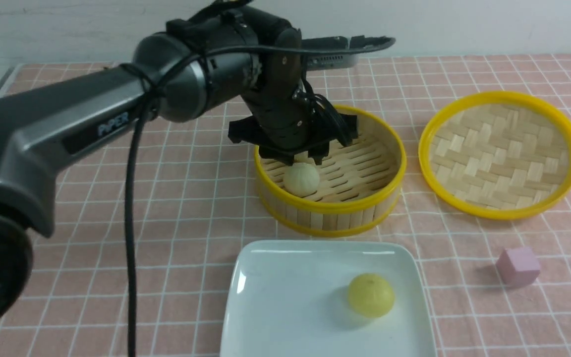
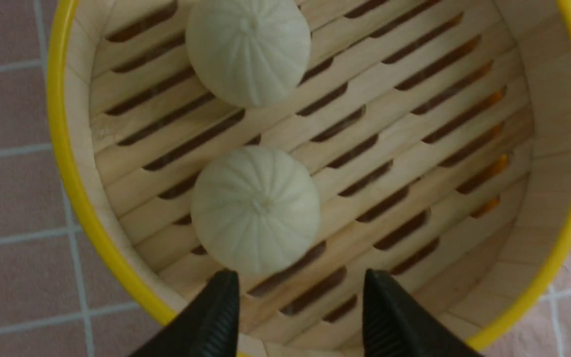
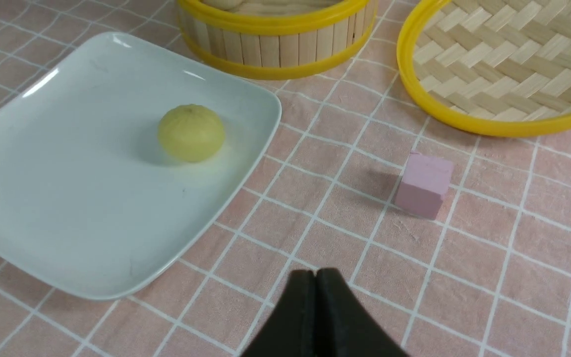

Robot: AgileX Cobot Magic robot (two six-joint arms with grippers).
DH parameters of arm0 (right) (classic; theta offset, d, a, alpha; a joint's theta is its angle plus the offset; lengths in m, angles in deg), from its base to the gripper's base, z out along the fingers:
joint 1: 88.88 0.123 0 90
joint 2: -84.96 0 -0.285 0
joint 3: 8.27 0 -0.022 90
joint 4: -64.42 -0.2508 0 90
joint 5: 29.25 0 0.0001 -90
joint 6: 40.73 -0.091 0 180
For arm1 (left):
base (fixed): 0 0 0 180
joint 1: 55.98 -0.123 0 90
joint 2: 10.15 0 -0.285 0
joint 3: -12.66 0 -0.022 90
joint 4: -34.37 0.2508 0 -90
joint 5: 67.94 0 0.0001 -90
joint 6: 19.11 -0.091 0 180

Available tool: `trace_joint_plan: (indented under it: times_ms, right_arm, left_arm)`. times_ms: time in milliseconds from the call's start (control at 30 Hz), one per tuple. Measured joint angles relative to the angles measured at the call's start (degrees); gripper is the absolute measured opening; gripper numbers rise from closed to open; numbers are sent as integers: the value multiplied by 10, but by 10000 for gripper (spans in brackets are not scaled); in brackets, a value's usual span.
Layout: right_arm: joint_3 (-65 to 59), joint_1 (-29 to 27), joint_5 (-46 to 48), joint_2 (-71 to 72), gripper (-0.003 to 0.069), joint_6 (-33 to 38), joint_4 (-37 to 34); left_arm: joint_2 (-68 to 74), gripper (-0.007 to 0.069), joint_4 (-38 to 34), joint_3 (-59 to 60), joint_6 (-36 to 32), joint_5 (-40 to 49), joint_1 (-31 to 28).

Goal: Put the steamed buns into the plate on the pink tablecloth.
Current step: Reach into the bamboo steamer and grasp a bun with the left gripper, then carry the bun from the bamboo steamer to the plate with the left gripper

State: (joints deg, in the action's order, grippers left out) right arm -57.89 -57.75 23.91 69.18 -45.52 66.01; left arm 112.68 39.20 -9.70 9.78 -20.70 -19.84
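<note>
Our left hand hangs over the bamboo steamer, jaws spread and empty, just short of the nearer beige bun. The second beige bun lies just beyond it on the steamer's slats. The yellow bun lies on the white plate, just outside the steamer on the robot's side. Our right hand is closed on nothing. We judge an off-centre pinch could roll the bun away, or a finger could catch the steamer's wall.

A plain white wall runs along the far edge of the table, whose grey border shows at the far left corner. Soft, even light leaves only faint shadows on the table.
</note>
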Motion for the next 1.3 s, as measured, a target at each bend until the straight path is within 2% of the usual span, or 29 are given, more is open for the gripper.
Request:
trace_joint_plan:
  times_ms: [167, 300, 400, 500, 533, 567, 600, 800, 900, 1033, 1100, 1133, 1200, 1300]
  right_arm:
    - [0, 0, 0, 0, 8, 0, 0]
    - [0, 0, 0, 0, 14, 0, 0]
    - [0, 0, 0, 0, 16, 0, 0]
    - [0, 0, 0, 0, 18, 0, 0]
    - [0, 0, 0, 0, 18, 0, 0]
    - [0, 0, 0, 0, 19, 0, 1]
    - [0, 0, 1, 0, 20, 0, 1]
    - [-12, 0, -5, 0, 24, 0, 2]
    - [-14, 0, -12, 0, 31, 0, 2]
    - [-14, 0, -13, 0, 35, 0, 2]
    - [-14, 0, -13, 0, 38, 0, 2]
    - [-14, 0, -13, 0, 38, 0, 2]
    - [-17, 0, -17, 0, 41, 0, 2]
    - [-20, 0, -21, 0, 44, 0, 2]
  left_arm:
    - [27, 412, 29, -7, 2, -22, 0]
    - [62, 372, 67, -7, 4, -39, 0]
    - [76, 297, 71, -7, 13, -39, 0]
    - [75, 131, 66, -9, 20, -32, 0]
    - [73, 108, 63, -10, 19, -30, 0]
    - [61, 49, 53, -12, 10, -18, 0]
    - [50, 36, 44, -15, 1, -6, 0]
    - [-65, 29, 12, -38, -53, 98, 1]
    - [-164, 29, 10, -39, -80, 204, 2]
    - [-217, 29, -6, 30, -82, 232, 3]
    - [-232, 29, -24, 108, -82, 221, 13]
    - [-232, 29, -24, 108, -82, 221, 14]
    - [-226, 31, -48, 203, -79, 145, 36]
    - [-208, 40, -60, 265, -67, 61, 59]
